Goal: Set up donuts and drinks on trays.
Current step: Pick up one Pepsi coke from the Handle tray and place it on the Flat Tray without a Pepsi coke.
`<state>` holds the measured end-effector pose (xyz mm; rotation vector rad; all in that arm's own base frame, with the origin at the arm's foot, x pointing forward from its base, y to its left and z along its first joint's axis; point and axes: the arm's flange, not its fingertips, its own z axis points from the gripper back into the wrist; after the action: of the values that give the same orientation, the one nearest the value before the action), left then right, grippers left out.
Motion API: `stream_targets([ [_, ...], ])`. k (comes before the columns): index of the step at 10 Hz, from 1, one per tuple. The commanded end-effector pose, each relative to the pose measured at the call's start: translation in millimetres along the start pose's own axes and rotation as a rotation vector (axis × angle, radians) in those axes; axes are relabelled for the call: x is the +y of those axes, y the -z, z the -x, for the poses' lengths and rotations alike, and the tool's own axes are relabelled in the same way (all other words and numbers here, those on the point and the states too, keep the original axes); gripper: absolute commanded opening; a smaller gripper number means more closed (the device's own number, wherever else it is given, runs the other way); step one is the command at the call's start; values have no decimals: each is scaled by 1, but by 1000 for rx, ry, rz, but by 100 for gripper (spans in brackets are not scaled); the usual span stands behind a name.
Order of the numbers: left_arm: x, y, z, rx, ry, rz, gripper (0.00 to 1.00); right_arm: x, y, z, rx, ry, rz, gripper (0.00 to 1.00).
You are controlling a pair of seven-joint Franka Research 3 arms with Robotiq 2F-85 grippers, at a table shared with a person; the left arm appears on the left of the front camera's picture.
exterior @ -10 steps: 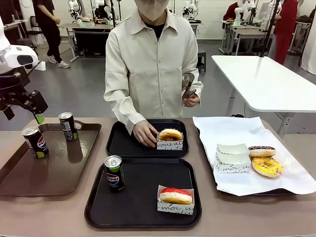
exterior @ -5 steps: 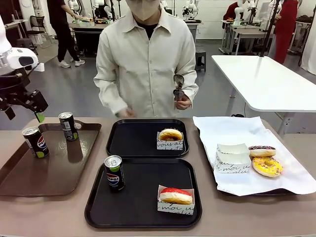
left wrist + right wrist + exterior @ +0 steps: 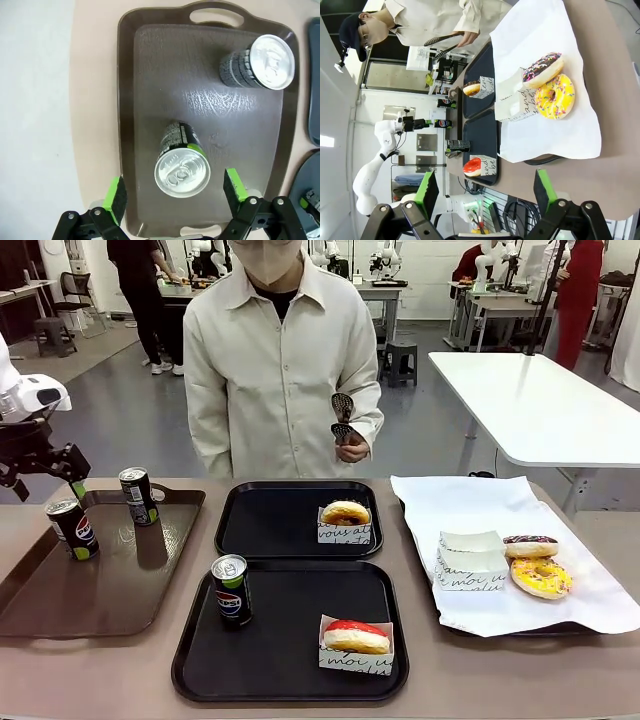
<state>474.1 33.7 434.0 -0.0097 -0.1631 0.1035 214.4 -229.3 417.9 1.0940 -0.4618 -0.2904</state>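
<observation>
My left gripper (image 3: 175, 192) hangs spread wide over a slim black Pepsi can (image 3: 181, 172) on the long brown tray (image 3: 150, 100), low in its wrist view. My right gripper (image 3: 486, 189) is spread too, empty. At the centre of the front view, the nearer black square plastic tray (image 3: 290, 665) holds another Pepsi can (image 3: 231, 590) and a red-iced donut (image 3: 356, 637) in a white paper box. The farther black tray (image 3: 265, 530) holds a golden boxed donut (image 3: 345, 513).

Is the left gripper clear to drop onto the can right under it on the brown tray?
Probably yes: the left gripper hangs open straight above that can, its fingers wider than the can, and the second can stands well apart.
</observation>
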Motion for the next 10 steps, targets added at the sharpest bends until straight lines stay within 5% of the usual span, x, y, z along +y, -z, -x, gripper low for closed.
stream_targets([
  [1,-3,0,-12,-15,-29,9,100,-1,0,0,-2,-12,-16,100],
  [10,-2,43,3,43,-26,7,100,-1,0,0,-2,-12,-16,100],
])
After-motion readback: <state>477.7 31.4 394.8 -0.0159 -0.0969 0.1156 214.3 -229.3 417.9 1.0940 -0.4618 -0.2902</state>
